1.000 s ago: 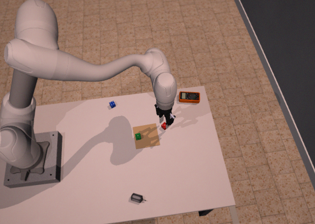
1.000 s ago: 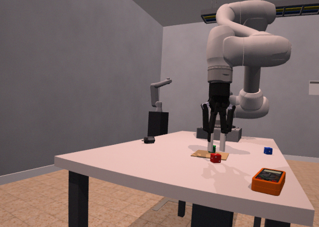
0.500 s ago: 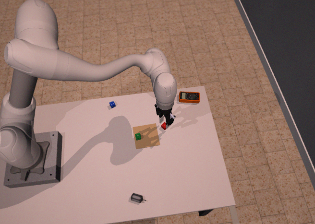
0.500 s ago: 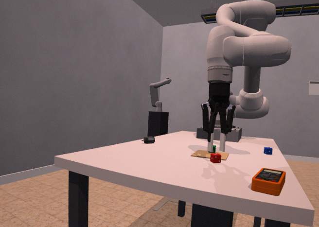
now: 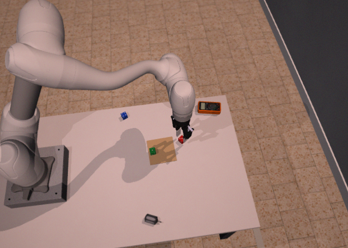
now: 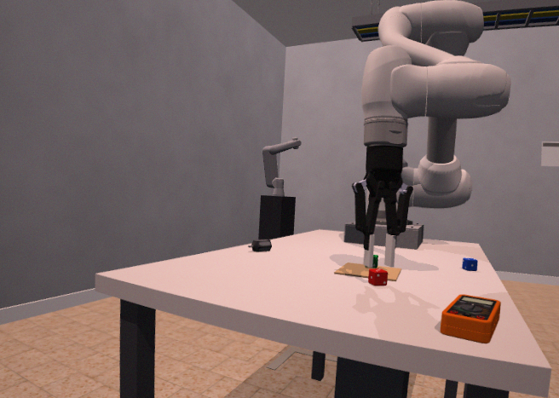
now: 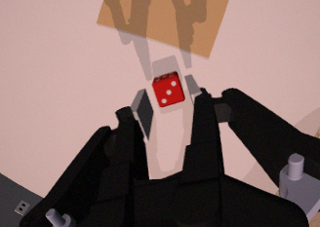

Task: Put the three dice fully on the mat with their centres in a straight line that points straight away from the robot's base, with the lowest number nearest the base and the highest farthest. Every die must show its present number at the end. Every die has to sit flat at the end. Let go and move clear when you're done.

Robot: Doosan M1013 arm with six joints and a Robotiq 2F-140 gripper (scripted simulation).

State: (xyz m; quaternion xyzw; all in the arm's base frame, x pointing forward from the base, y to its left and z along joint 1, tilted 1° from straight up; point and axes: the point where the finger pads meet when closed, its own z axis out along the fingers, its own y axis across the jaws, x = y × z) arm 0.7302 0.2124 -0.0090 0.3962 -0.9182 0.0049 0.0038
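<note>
Grey side wall left of the claw in exterior view, paler grey back wall behind it. Tan tiled floor below. White table under the claw, dark legs. Light's warm and dim, shadows beside the claw. Overhead rack above, behind.

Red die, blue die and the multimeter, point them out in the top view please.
Red die [image 5: 180,139]: top view, its upper face.
Blue die [image 5: 123,115]: top view, its middle.
Multimeter [image 5: 212,107]: top view, its dial.
</note>
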